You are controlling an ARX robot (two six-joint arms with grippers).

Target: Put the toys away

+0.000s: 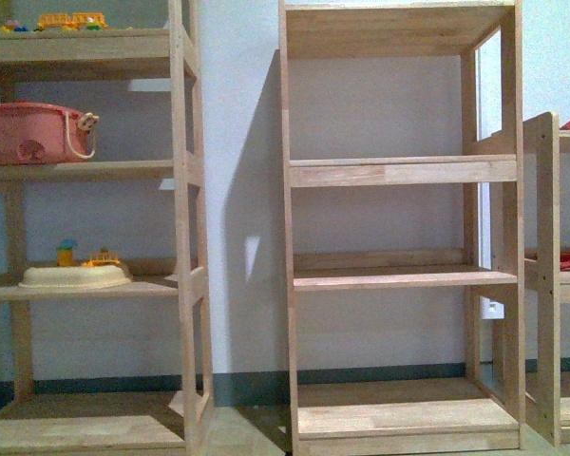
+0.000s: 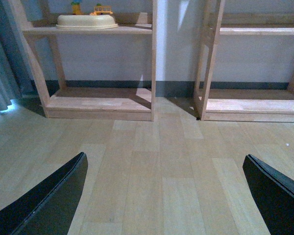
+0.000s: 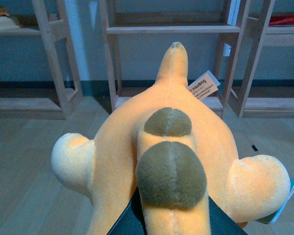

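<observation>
Right wrist view: plush toy (image 3: 166,147) fills the frame, carried above the floor and facing the wooden shelf unit (image 1: 399,173). It does not show in the front view.

- Right hand (image 3: 172,220): dark parts show under the toy at the frame's lower edge. Judged clamped on it.
- Left hand (image 2: 164,196): fingers wide apart, nothing between them, only plank floor (image 2: 161,147) below.
- Progress: toy lifted, not yet shelved. Placing is left, by my reading.
- Toy: fuzzy orange-yellow fabric, soft and rounded, with two olive-brown patches, paler bulbous limbs and a paper tag (image 3: 204,89).
- Shelves: pale jointed timber, flat and hard.
- Neighbouring unit holds a pink basket (image 1: 28,133) and a cream basin (image 1: 74,277).
</observation>
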